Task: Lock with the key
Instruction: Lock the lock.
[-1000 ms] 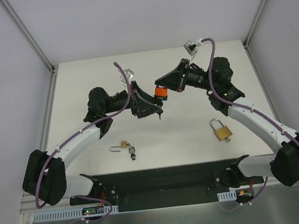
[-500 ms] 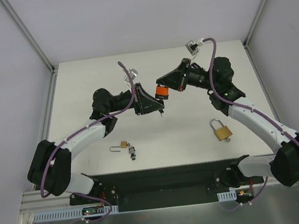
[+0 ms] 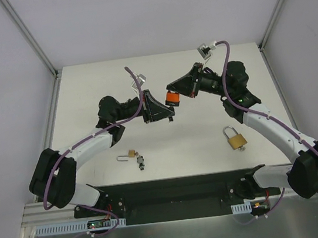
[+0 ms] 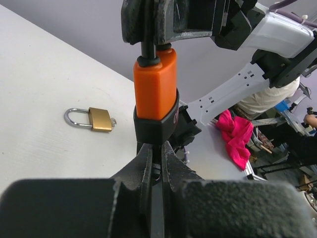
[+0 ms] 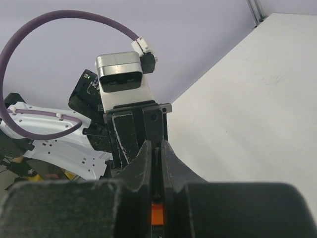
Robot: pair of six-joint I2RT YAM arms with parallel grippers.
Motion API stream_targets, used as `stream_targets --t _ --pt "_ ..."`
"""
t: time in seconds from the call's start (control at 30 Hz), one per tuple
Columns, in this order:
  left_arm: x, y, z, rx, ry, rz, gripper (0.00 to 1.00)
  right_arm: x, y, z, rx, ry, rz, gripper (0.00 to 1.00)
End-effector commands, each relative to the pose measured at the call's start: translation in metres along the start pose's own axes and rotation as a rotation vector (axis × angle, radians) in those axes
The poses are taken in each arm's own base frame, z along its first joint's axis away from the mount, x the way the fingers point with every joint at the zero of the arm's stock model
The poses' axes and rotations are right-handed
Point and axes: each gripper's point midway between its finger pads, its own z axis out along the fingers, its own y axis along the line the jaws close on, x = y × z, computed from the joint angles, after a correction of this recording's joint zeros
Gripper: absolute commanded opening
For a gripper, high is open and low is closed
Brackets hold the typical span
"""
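In the middle of the top view, the right gripper (image 3: pixel 177 90) is clamped on the dark shackle of the lock (image 3: pixel 171 98), a smooth, rounded orange block with a black base, held above the table (image 3: pixel 198 143). Just beneath it, the left gripper (image 4: pixel 156 151) has its fingers pinched nearly together on the thin, flat key (image 4: pixel 156 169) at that base. A brass padlock (image 3: pixel 235 138) with a steel loop lies on the matte white table at lower right. A small padlock (image 3: pixel 129 154) lies at lower left.

The orange padlock (image 4: pixel 155 84) has a smooth plastic cover; the brass padlock (image 4: pixel 100 119) is shiny metal; the table (image 4: pixel 39 99) is matt white.
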Motion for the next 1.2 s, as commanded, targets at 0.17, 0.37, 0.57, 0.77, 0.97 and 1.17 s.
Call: stream_targets --t 0.17,0.37,0.57,0.77,0.97,1.17 --pt "0.013 -0.014 -0.001 0.053 0.023 0.041 0.0 -0.035 0.023 -0.012 -0.028 -0.134 -0.094 0.01" --pt "0.023 -0.012 -0.001 0.047 0.022 0.014 0.0 -0.038 0.016 -0.014 0.0 -0.164 -0.09 0.01" --pt "0.029 -0.015 0.0 0.082 0.02 -0.003 0.0 -0.039 0.013 -0.017 0.0 -0.2 -0.09 0.01" --pt "0.032 -0.015 0.0 0.099 0.021 -0.007 0.0 -0.045 0.024 -0.02 -0.059 -0.231 -0.107 0.01" --pt "0.036 -0.016 0.0 0.11 0.031 -0.014 0.0 -0.048 0.043 -0.023 -0.159 -0.248 -0.131 0.01" --pt "0.037 -0.017 -0.001 0.111 0.034 -0.009 0.0 -0.051 0.063 -0.027 -0.256 -0.252 -0.156 0.01"
